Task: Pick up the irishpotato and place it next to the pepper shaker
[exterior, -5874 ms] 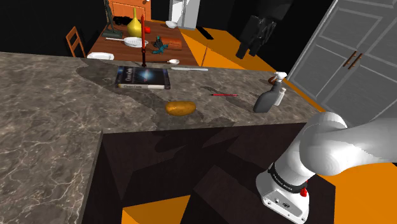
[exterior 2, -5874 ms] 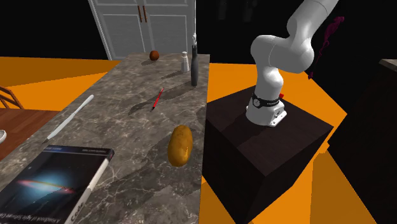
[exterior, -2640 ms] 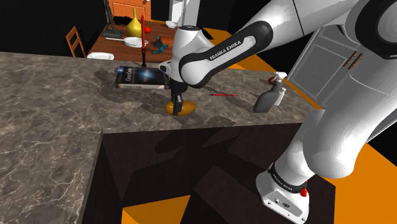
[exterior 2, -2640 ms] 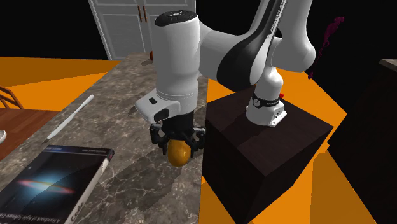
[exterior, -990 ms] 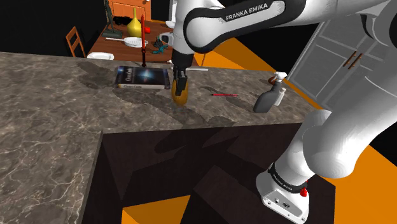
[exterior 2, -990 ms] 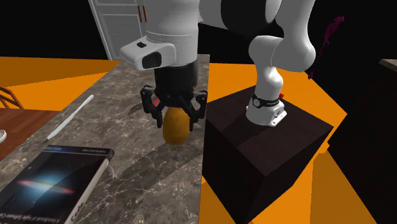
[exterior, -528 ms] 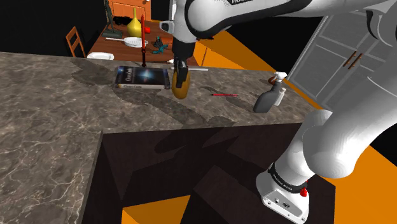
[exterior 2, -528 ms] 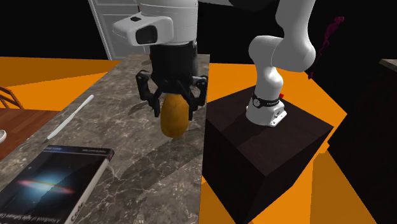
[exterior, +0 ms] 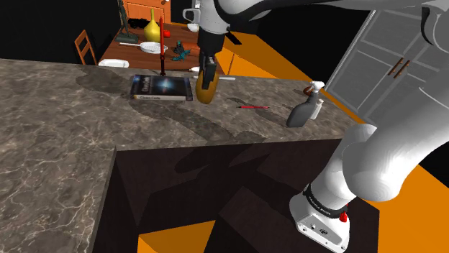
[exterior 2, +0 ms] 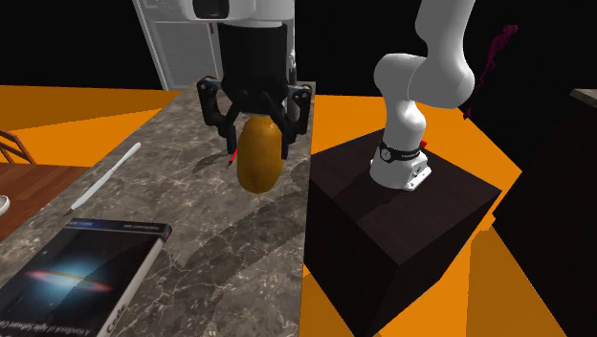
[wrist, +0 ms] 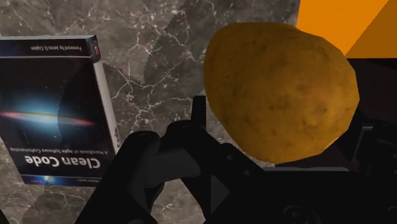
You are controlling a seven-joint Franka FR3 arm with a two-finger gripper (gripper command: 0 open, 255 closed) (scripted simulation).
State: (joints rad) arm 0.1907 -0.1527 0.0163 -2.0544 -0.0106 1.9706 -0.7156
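the marbled bench [exterior: 57, 115] carries a book [exterior: 162, 87] and, toward the shoulder view's right end, a grey bottle [exterior: 304, 109]. above the bench the gripper [exterior 2: 256, 144] pinches the potato [exterior 2: 258, 161] by its upper end, and it hangs clear of the surface (so the carry step looks to be in hand). the next move likely calls for travel toward the bottle's end, where the pepper shaker presumably stands, then a gentle set-down.
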